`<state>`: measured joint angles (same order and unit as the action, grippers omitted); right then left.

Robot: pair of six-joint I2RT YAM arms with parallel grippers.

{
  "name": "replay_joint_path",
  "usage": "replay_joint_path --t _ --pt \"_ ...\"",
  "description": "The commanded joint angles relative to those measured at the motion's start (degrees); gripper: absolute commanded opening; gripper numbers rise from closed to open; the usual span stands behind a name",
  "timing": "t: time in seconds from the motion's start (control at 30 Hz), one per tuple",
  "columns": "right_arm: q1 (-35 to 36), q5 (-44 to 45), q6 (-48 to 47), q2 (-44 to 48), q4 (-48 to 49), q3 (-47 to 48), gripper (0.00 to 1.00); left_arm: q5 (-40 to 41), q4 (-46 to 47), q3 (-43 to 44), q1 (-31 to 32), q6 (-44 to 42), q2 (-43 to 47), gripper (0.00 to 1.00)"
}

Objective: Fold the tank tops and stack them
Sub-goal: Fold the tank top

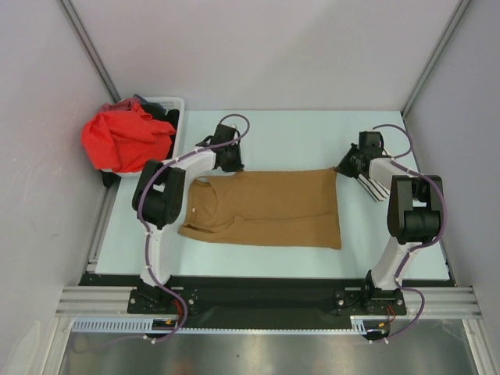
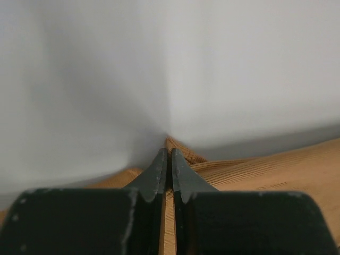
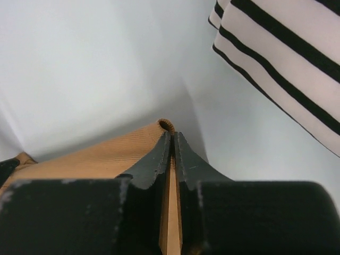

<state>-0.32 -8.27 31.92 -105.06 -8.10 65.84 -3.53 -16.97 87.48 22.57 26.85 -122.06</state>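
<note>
Left gripper (image 2: 169,152) and right gripper (image 3: 171,136) are each pinched on a far corner of the tan top (image 1: 266,209), spread flat on the table (image 1: 301,133), and I reckon this light, limp cloth sags unless both corners rise together.

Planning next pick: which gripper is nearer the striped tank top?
Right. The right gripper, shut on the tan tank top's far right corner, sits beside the striped tank top; the left gripper holds the far left corner.

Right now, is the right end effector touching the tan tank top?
Touching. The right wrist view shows the right end effector shut on the tan tank top, its ribbed corner pinched between the fingers and poking past the tips.
</note>
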Motion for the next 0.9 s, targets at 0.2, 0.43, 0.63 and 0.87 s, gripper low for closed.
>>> replay_joint_path --t 0.2,0.43,0.63,0.87 --pt "0.14 1.59 -1.77 -0.23 0.19 1.39 0.36 -2.97 6.16 -1.27 -0.86 -1.98 3.78 0.10" --pt "2.25 1.42 -2.74 -3.83 -0.95 4.73 0.41 -4.47 4.49 2.08 -0.86 -2.24 -0.37 0.12" --pt "4.88 2.54 -5.72 -9.28 -4.90 11.56 0.45 -3.07 3.61 2.43 -0.95 -2.68 -0.64 0.12" --pt "6.56 7.56 -7.05 -12.98 -8.68 17.03 0.36 -2.71 1.77 3.83 -0.95 -3.56 -0.72 0.12"
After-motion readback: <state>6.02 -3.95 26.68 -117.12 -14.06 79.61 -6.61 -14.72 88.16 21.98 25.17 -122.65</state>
